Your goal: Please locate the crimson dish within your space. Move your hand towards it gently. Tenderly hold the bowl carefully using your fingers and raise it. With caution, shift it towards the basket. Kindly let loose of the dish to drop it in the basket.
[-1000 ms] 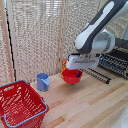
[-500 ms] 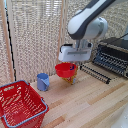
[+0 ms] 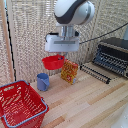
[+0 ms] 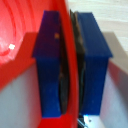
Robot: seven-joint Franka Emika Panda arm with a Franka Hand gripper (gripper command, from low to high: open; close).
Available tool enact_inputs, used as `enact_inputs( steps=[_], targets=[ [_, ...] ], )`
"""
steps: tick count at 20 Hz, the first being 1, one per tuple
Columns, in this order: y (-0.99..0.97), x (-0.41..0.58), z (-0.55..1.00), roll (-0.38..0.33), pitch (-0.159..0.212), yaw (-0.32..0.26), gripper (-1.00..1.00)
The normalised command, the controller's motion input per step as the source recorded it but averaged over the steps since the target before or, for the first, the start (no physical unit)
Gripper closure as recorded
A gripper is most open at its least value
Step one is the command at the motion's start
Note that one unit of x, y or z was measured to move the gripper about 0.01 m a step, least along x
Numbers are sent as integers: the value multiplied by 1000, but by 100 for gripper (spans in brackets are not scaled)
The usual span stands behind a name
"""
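Observation:
The crimson dish (image 3: 52, 62), a small shallow bright red bowl, hangs in the air under my hand (image 3: 62, 53), well above the wooden table. My gripper is shut on its rim. In the wrist view the red rim (image 4: 68, 55) runs between the two dark blue fingers (image 4: 49, 65), which press it from both sides. The basket (image 3: 20, 106), large, red and grid-walled with a blue-grey rim, stands on the table at the exterior view's lower left, below and to the left of the bowl.
A blue cup (image 3: 43, 81) stands on the table just under the bowl. An orange box (image 3: 69, 72) stands upright beside it. A dark toaster oven (image 3: 111, 56) and a metal rack (image 3: 95, 73) sit at the exterior view's right. A slatted screen closes the back.
The arm has carried the red bowl up and toward the exterior view's left, away from the oven and closer to the basket. The grip has stayed shut on it.

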Motion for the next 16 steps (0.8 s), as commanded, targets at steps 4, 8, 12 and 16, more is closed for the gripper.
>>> enact_inputs(
  steps=[4, 8, 12, 16],
  targets=[
    [716, 8, 299, -21, -26, -177, 100],
    [678, 0, 256, -22, -29, -197, 100],
    [732, 4, 124, -20, -15, -181, 100],
    [822, 54, -41, -16, -2, -149, 100]
  ],
)
